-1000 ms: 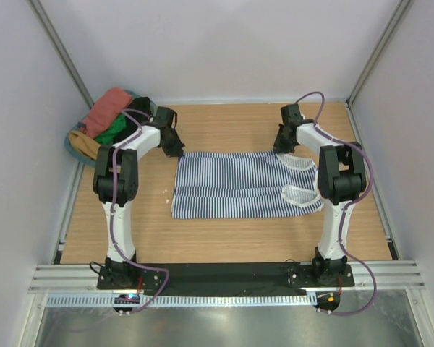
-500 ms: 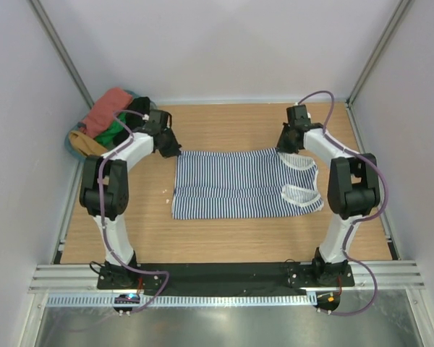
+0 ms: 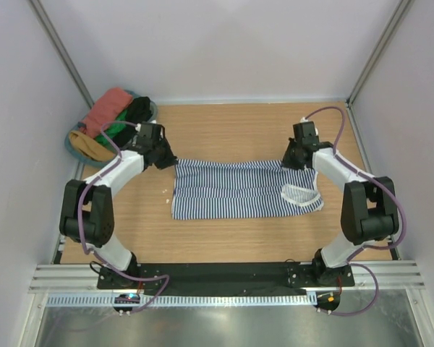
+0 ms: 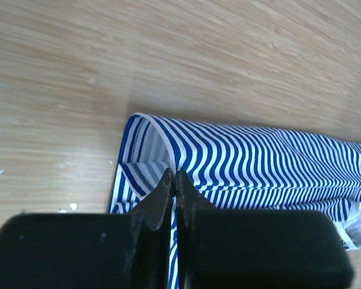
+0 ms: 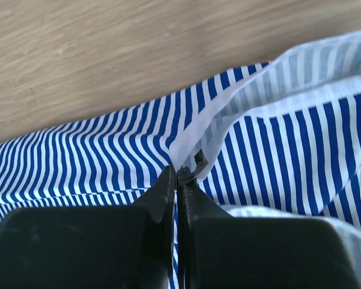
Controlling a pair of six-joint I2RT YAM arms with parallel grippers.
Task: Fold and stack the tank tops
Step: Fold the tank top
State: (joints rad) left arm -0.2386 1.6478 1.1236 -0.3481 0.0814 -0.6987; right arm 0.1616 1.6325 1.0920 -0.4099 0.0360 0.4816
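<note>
The navy-and-white striped tank top (image 3: 239,191) lies spread across the middle of the wooden table, its white-trimmed straps to the right. My left gripper (image 3: 171,160) is shut on its far left corner, and the left wrist view shows striped cloth (image 4: 259,168) pinched at the gripper (image 4: 173,176). My right gripper (image 3: 290,160) is shut on the far right edge, and the right wrist view shows the gripper (image 5: 176,173) closed on the white trim (image 5: 195,129). A rust-red top (image 3: 107,108) lies bunched on the pile at the back left.
A round basket (image 3: 72,148) at the back left corner holds rust-red, green, black and mustard clothes. White walls and metal posts close the table in on three sides. Bare wood (image 3: 231,126) shows behind the striped top and in front of it.
Both grippers have drawn back toward the near side with the striped top's far edge in them. That edge now lies closer in, and both elbows have swung outward.
</note>
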